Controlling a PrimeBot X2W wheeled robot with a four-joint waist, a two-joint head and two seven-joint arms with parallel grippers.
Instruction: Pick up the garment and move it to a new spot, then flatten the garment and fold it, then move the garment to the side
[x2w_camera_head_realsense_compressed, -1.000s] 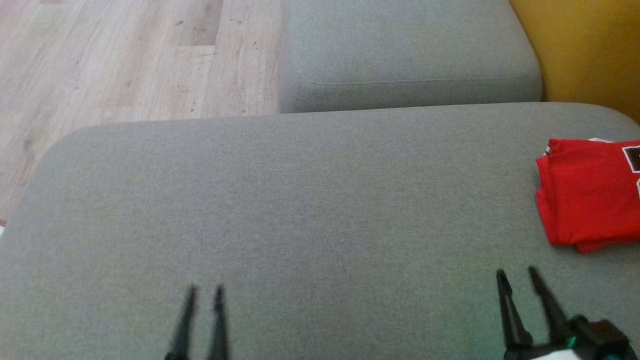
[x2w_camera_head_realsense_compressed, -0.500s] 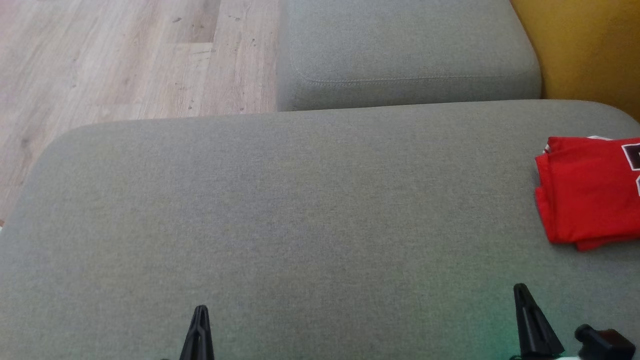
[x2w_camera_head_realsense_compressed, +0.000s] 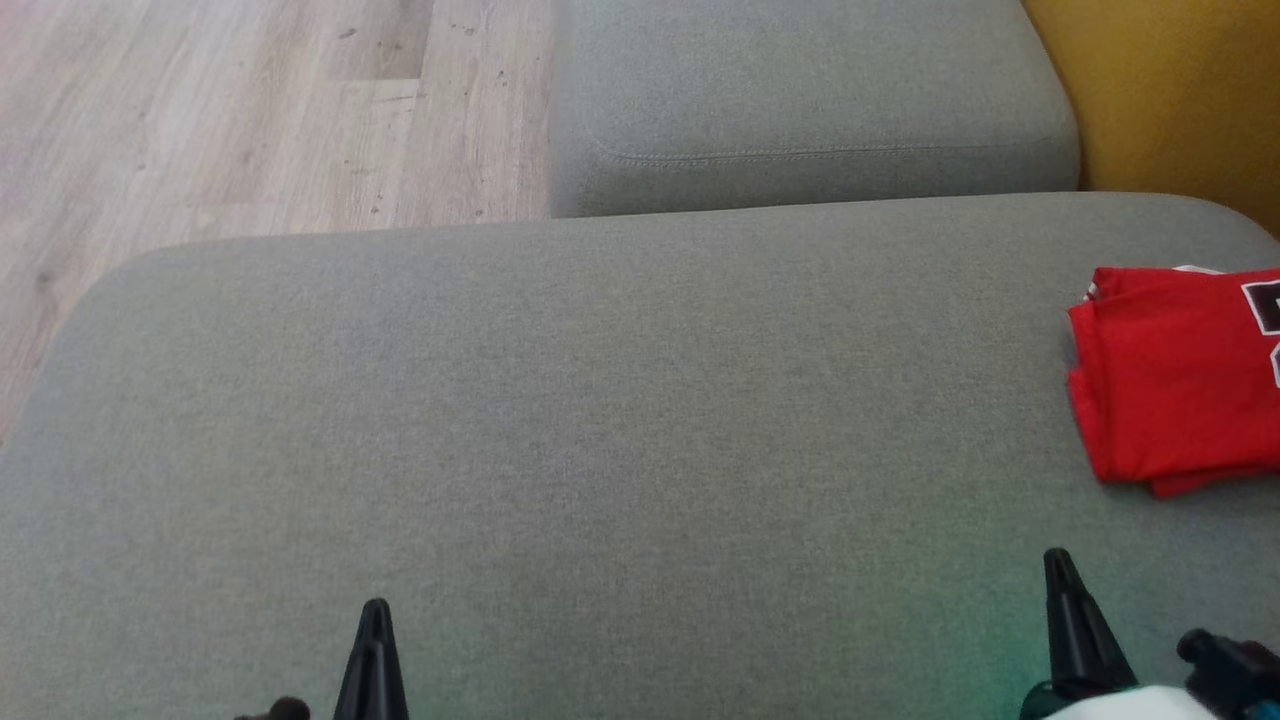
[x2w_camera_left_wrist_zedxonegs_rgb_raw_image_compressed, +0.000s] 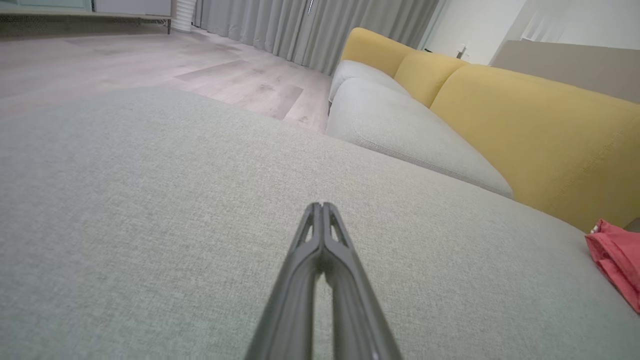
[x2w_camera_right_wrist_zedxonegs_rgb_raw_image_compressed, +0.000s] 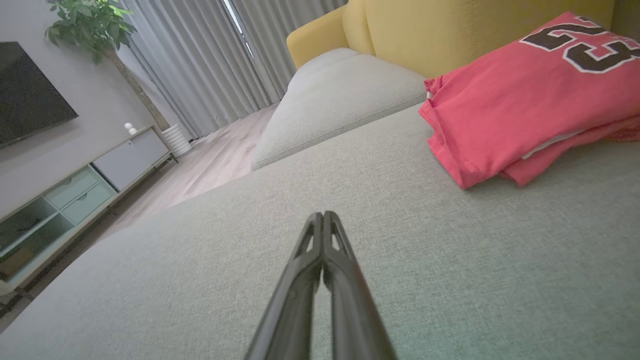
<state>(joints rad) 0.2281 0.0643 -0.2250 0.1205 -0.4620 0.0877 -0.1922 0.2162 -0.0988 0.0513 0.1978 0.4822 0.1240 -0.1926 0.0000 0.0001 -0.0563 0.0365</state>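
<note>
- Two claws, left gripper and right gripper, each pressed together and empty, fingers pointing forward low over the grey cushion.
- One folded red garment lies at that cushion's right edge, near the right gripper but apart from it.

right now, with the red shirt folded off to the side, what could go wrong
1. The right arm's shut jaws sit near the garment; a sideways sweep could snag its near edge and undo the fold.
2. Its lower layers stick out unevenly, so the stack may slump open on the cushion.
</note>
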